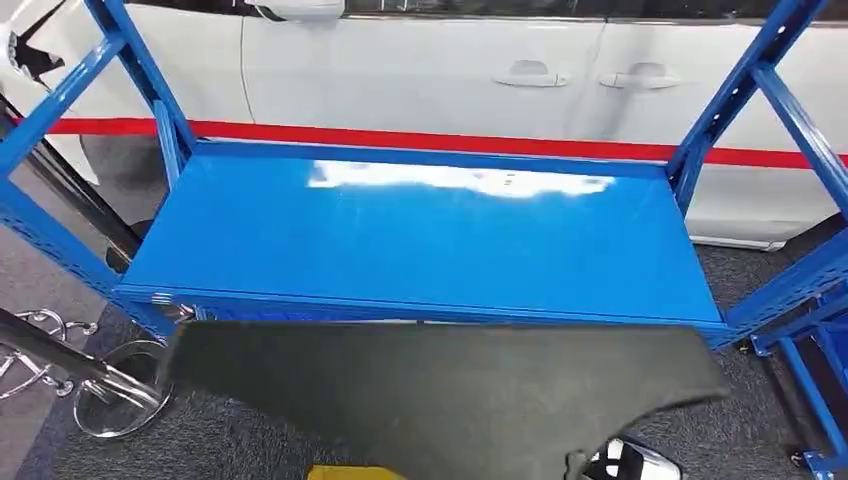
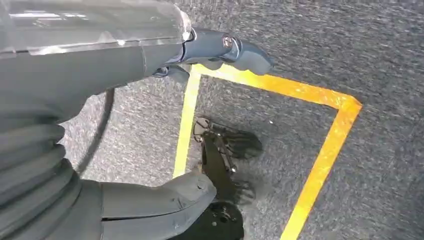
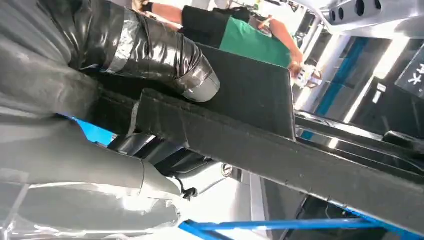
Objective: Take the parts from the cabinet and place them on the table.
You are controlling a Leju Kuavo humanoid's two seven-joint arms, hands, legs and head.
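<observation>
Nearer than the shelf's (image 1: 420, 235) front edge, a dark panel (image 1: 440, 395), cropped below.

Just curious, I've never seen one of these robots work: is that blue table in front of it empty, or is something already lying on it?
Empty: the blue table shows only bare surface with glare. The dark panel lies nearer than its front edge.

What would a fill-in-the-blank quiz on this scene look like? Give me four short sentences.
1. The bare shelf of the rack is painted ___.
2. The robot hand gripping the dark panel is the ___ one.
3. Below the left robot hand, the tape lines on the carpet are ___.
4. The white car behind the rack bears a ___ stripe.

Missing words: blue; right; yellow; red.
</observation>
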